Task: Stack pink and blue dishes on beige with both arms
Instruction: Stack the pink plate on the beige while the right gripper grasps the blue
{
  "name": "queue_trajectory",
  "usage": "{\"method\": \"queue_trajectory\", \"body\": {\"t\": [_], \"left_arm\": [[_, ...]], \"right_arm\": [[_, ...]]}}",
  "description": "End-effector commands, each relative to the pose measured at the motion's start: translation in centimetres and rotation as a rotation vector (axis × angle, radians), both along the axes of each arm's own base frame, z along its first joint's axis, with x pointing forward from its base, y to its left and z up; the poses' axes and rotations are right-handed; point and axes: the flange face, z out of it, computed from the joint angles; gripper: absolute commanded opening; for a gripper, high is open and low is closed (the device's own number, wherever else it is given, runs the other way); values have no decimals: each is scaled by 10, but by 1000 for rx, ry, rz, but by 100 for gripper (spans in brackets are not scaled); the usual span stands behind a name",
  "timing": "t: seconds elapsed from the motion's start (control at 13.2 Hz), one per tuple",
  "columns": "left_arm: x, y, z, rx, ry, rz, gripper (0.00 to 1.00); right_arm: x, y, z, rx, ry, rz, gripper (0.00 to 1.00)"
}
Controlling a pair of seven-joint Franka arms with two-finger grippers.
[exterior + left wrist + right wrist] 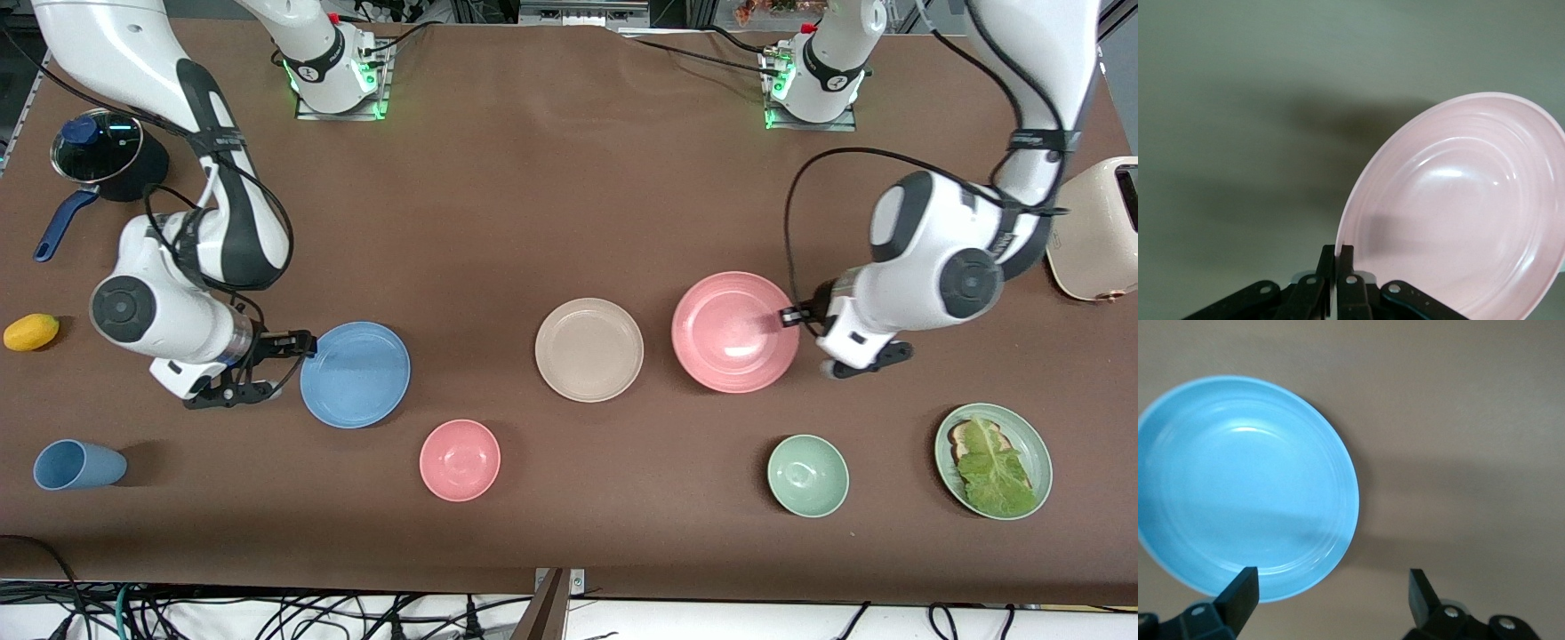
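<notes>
**Inspector:** Front view, starting at the right arm's end of the tabletop. The right tool is still high above the tabletop, near the rim of the blue plate, on the edge turned away from the beige plate.

**Clerk:** Gripping it?

**Inspector:** No. The right wrist view shows the fingers spread wide, holding nothing, with the blue plate flat on the tabletop and its rim not yet between them.

**Clerk:** And the middle?

**Inspector:** The beige plate lies bare between the other two, with nothing on it. The pink plate lies closest to it, toward the left arm's end; the blue plate stands well apart.

**Clerk:** The left arm?

**Inspector:** The left tool is clamped on the pink plate's rim, on the edge away from the beige plate. The left wrist view shows the closed fingers pinching that rim, the pink plate tilted up, apparently lifting.

**Clerk:** What governs the next move?

**Inspector:** In my judgement, direction. Each plate lies between its tool and the beige plate, so both carries run inward. The left arm already holds its plate and has the shorter path; it should go first.
</notes>
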Motion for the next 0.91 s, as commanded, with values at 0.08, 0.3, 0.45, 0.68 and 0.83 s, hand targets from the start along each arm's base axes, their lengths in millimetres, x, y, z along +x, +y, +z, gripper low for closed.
{"method": "queue_trajectory", "body": {"t": [0.08, 0.3, 0.45, 0.68, 0.83], "left_arm": [[4, -98, -32, -17, 29, -60, 0], [2, -150, -57, -1, -24, -67, 0], [3, -165, -73, 4, -54, -41, 0], [2, -180, -79, 3, -65, -27, 0], [2, -189, -85, 2, -69, -31, 0]], "right_arm": [[-26, -7, -39, 16, -68, -16, 99], [-26, -9, -59, 16, -74, -21, 94], [-24, -17, -61, 14, -76, -33, 91], [-15, -19, -55, 15, -91, -36, 80], [-9, -17, -57, 15, -96, -34, 74]]}}
